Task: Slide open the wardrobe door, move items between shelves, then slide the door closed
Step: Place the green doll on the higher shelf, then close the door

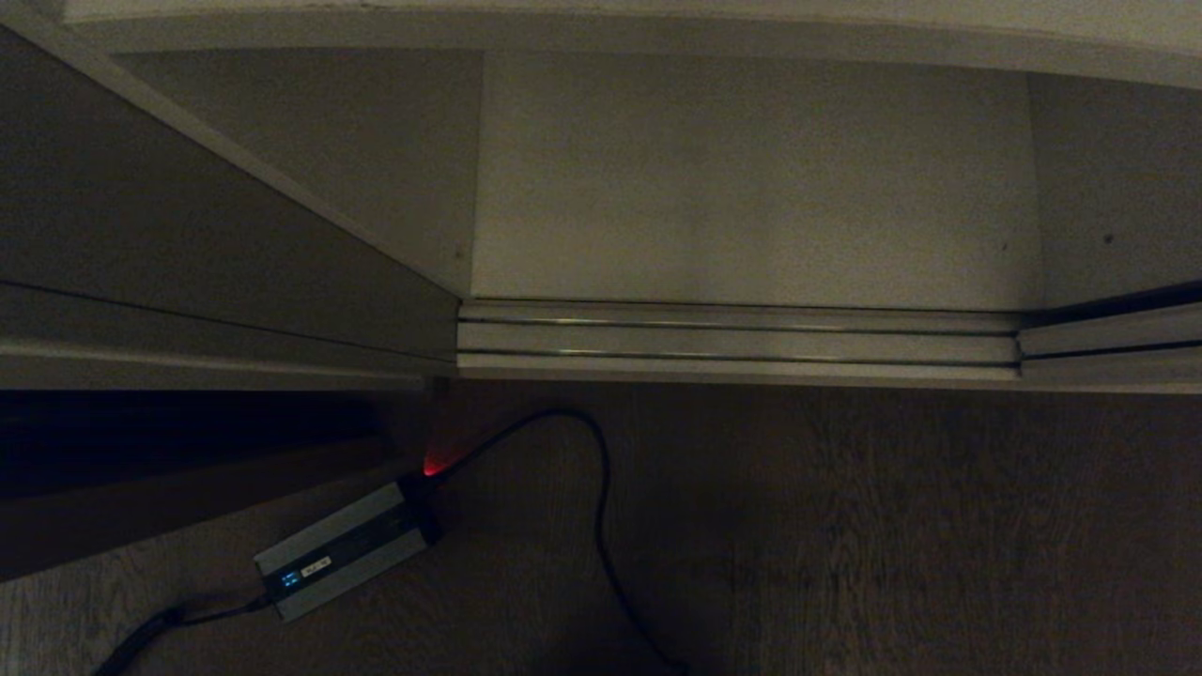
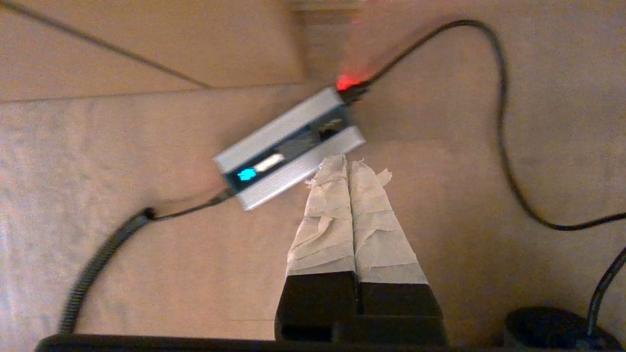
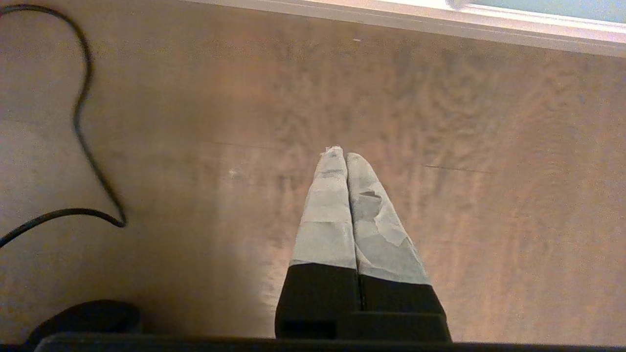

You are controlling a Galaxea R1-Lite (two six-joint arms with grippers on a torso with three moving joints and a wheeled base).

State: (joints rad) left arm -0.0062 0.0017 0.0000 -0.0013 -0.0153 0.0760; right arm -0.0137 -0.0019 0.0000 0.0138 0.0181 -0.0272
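Beyond the ribbed floor track (image 1: 737, 340), seen from the head camera, a pale off-white shelf (image 1: 751, 178) of the wardrobe interior lies exposed, with no toys visible on it. One sliding wardrobe door (image 1: 169, 235) stands at the track's left end; a second panel edge (image 1: 1113, 333) shows at its right end. On the near side of the track, on the wooden floor (image 1: 892, 526), lies a grey box (image 1: 346, 549) with a blue light, and a black cable (image 1: 601, 507) loops from its red-lit end.

Neither arm appears in the head view. Only the wrist cameras show them: the left gripper (image 2: 348, 164) hangs above the floor just beside the grey box (image 2: 288, 146), taped fingers pressed together, holding nothing. The right gripper (image 3: 342, 156) hangs over bare floor well short of the track, fingers likewise closed and empty, cable (image 3: 83, 122) off to one side.
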